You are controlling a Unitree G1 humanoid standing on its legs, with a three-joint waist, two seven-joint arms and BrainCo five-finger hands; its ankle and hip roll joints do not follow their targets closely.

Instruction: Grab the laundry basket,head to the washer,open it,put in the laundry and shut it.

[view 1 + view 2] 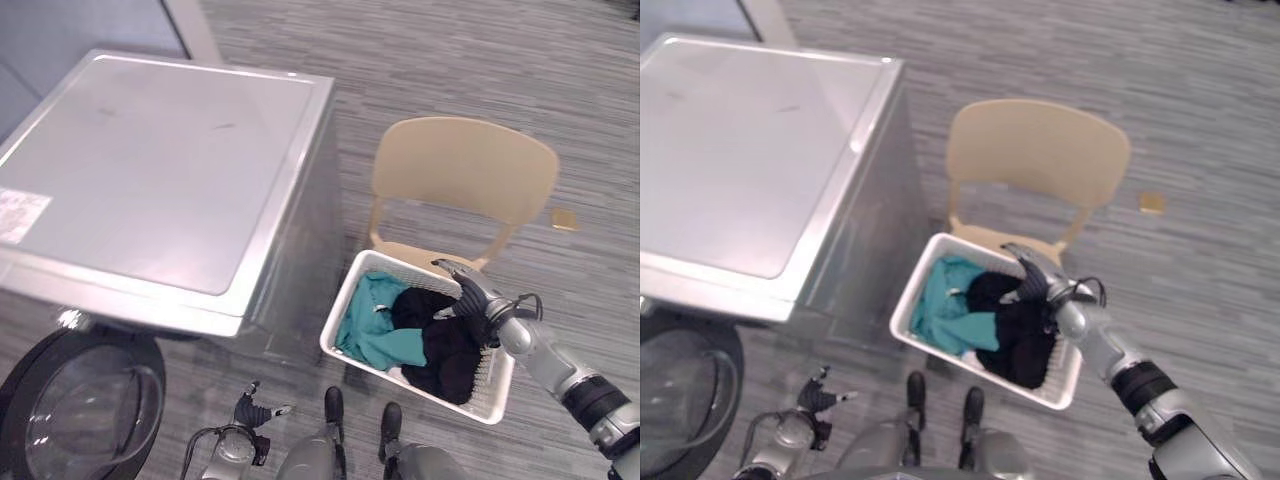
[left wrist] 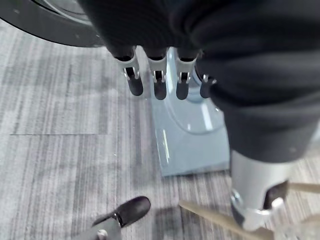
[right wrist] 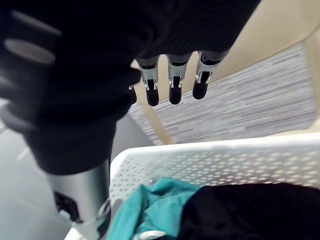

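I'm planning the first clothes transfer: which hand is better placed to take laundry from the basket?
Right. The right hand hovers open over the clothes in the basket; the left hand hangs open near the washer door.

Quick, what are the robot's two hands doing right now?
Left hand: open, holding nothing, low by the washer.
Right hand: open, over the laundry basket, holding nothing.

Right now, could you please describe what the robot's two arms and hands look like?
Both arms are silver-grey with dark bands. The right hand and left hand wear dark ribbed covers over back and wrist, and their silver fingers end in dark tips.
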